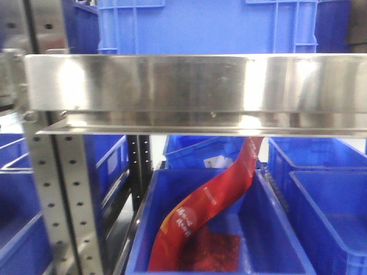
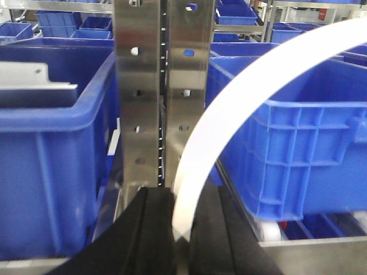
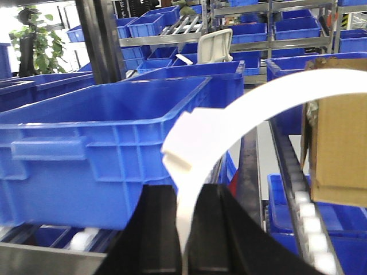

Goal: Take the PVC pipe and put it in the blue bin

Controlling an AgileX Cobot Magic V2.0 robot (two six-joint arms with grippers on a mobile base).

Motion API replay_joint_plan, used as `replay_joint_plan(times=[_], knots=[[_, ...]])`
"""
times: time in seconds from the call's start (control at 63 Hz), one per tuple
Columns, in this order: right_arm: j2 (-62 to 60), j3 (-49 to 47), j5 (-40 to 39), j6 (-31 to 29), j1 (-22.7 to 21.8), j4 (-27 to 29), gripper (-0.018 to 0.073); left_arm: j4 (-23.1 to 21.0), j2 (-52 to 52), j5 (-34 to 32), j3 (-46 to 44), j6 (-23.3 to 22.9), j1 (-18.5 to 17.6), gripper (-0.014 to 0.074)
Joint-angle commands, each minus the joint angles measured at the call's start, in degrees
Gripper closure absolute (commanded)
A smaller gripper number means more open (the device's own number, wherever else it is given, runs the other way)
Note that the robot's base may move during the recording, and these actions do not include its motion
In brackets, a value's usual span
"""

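Light was bright, glare lay along the steel rail, PVC pipe above my right gripper blew out white, fingers sat dark and soft, shelves beyond blurred.

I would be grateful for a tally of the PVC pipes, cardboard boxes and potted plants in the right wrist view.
PVC pipe: 1
cardboard box: 1
potted plant: 1
Total: 3

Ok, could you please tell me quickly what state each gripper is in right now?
Left gripper: empty.
Right gripper: closed on the PVC pipe.
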Motion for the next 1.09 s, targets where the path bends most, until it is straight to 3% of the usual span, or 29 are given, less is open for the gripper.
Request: replay_joint_plan(times=[0.0,1.079], knots=[[-0.22,0.08,-1.36,-0.20,0.05,-0.22,0.0721,-0.03,-0.38,-1.59,-0.08,0.05,-0.22,0.0707],[-0.22,0.08,-1.36,-0.20,0.05,-0.22,0.0721,-0.03,-0.38,-1.59,-0.08,0.05,-0.22,0.0707]])
